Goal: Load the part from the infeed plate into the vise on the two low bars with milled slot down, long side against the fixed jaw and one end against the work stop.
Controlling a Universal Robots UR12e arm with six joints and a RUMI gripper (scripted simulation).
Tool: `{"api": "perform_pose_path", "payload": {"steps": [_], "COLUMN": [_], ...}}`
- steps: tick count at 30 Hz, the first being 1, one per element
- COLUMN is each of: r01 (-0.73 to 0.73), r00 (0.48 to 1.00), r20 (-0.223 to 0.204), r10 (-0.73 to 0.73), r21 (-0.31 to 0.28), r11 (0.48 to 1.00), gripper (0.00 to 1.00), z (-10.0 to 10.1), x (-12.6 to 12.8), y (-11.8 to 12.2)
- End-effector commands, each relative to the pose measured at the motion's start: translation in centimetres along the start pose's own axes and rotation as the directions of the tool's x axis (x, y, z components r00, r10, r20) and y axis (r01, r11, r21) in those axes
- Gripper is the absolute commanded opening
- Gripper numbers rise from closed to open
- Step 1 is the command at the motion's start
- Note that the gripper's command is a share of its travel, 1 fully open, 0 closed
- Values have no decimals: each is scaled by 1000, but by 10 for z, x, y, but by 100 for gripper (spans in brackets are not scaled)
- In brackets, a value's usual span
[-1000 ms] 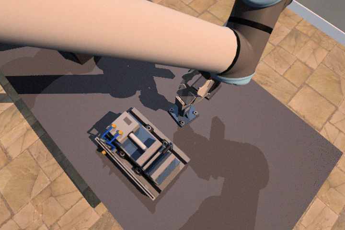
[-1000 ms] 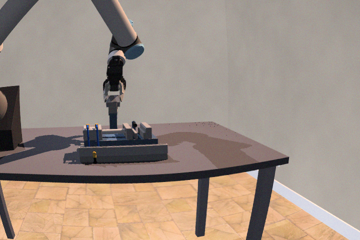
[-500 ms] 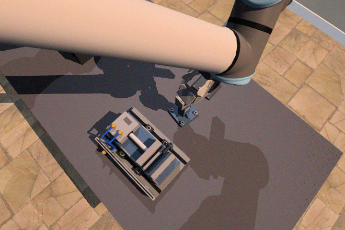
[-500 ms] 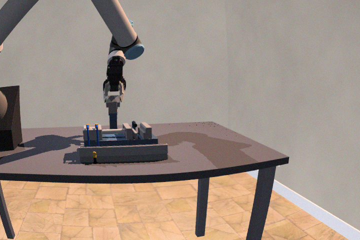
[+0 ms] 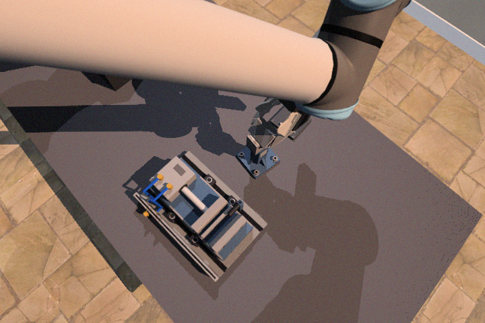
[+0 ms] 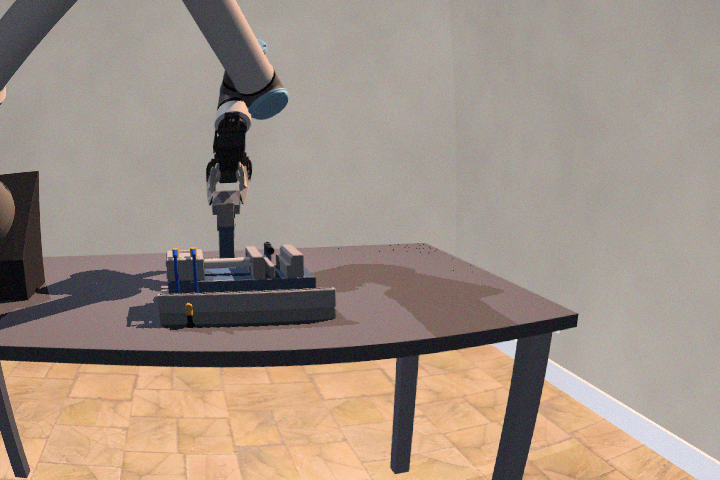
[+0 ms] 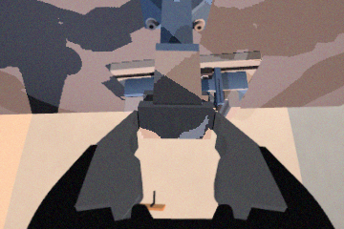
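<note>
My gripper [image 5: 265, 131] [image 6: 226, 198] [image 7: 175, 113] is shut on the part [image 6: 225, 196] [image 7: 172, 114], a grey block held across its width between the fingertips. The part is at the top of the V-block [image 6: 225, 217] [image 7: 178, 78], which stands on a blue post. Contact between part and V-block cannot be told for certain, nor which way the slot faces. The vise [image 5: 246, 248] [image 6: 247, 308] is open and its jaws hold nothing. Its fixed jaw [image 5: 230, 233] [image 6: 291, 263] faces the rod-side jaw [image 5: 209, 216] [image 6: 254, 263]. The work stop [image 5: 234, 208] [image 6: 268, 247] is a short dark rod between them.
The post's blue base [image 5: 267, 161] is bolted down behind the vise. Blue air hoses with orange fittings [image 5: 159, 177] rise at the vise's cylinder end. A dark pedestal [image 6: 4, 277] stands at the left. The arm covers much of the table's back; no infeed plate is visible.
</note>
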State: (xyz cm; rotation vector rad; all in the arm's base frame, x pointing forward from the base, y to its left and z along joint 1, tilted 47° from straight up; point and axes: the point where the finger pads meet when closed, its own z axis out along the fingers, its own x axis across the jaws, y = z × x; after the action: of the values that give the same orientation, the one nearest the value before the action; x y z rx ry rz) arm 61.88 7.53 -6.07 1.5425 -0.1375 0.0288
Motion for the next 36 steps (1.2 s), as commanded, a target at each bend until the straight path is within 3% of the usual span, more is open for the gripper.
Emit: {"api": "perform_pose_path", "payload": {"steps": [1,15,16,36], "r01": [-1,-1,-1,-1], "r00": [1000,1000,1000,1000], "r20": [0,0,0,0], "r10": [1,1,1,1], "r21": [1,1,1,1], "r11": [1000,1000,1000,1000], "gripper": [0,0,51,51], "z": [-1,-1,-1,-1], "x": [0,0,0,0], "y": [0,0,0,0]}}
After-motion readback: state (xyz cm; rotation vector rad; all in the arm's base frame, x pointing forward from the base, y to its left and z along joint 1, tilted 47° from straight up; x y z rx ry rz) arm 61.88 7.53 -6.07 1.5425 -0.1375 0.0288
